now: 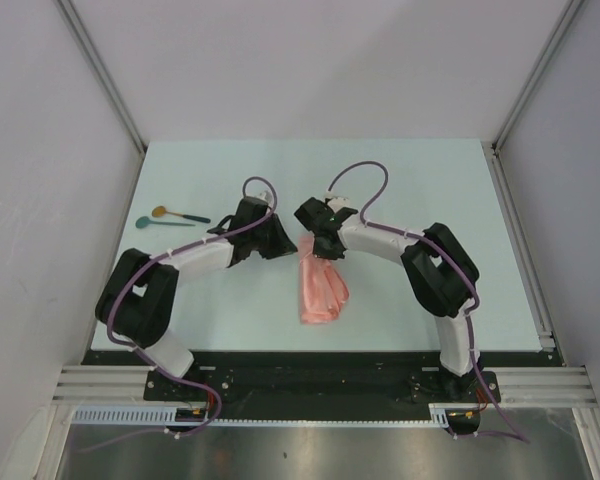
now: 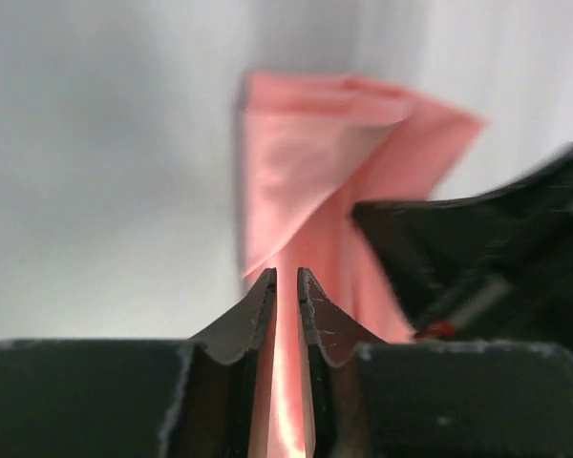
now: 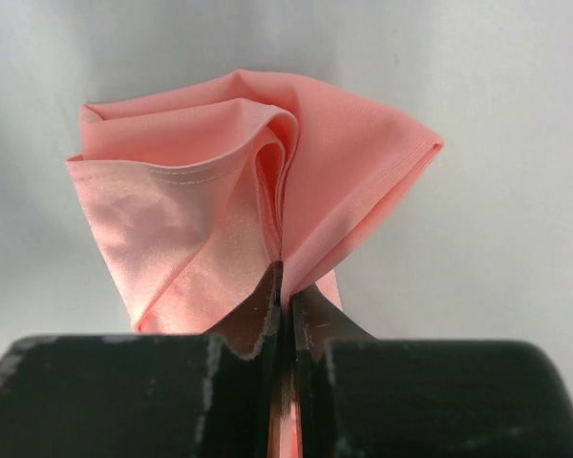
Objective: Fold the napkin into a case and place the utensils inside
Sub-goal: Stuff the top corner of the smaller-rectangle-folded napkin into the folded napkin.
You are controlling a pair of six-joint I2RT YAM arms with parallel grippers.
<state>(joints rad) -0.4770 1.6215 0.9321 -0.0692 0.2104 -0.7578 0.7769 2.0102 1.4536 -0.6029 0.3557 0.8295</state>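
The salmon-pink napkin hangs bunched in loose folds, its lower end trailing toward the table's near edge. My right gripper is shut on its top edge; in the right wrist view the cloth fans out from the pinched jaws. My left gripper sits just left of it. Its jaws stand a narrow gap apart, with pink napkin showing through and beyond the gap. Two utensils lie at the far left: a spoon with a golden-brown bowl and one with a teal-green bowl.
The right gripper's dark body fills the right side of the left wrist view, close to my left fingers. The pale green table is walled in by white panels on three sides.
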